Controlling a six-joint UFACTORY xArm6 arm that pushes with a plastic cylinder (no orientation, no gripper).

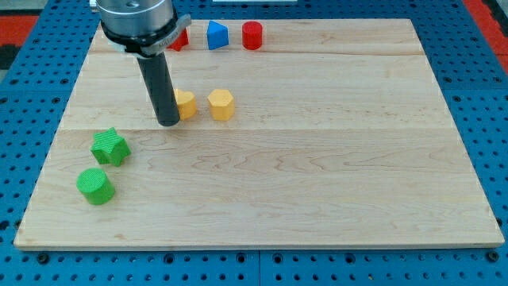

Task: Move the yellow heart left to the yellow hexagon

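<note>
The yellow heart (186,104) lies in the upper left part of the wooden board (317,183), partly hidden by my rod. The yellow hexagon (221,104) lies just to its right, a small gap between them. My tip (168,122) rests on the board right against the heart's left side.
A green star (109,147) and a green cylinder (96,186) lie at the lower left. At the view's top are a red block (181,39), partly hidden by the arm, a blue block (217,35) and a red cylinder (252,35). Blue pegboard surrounds the board.
</note>
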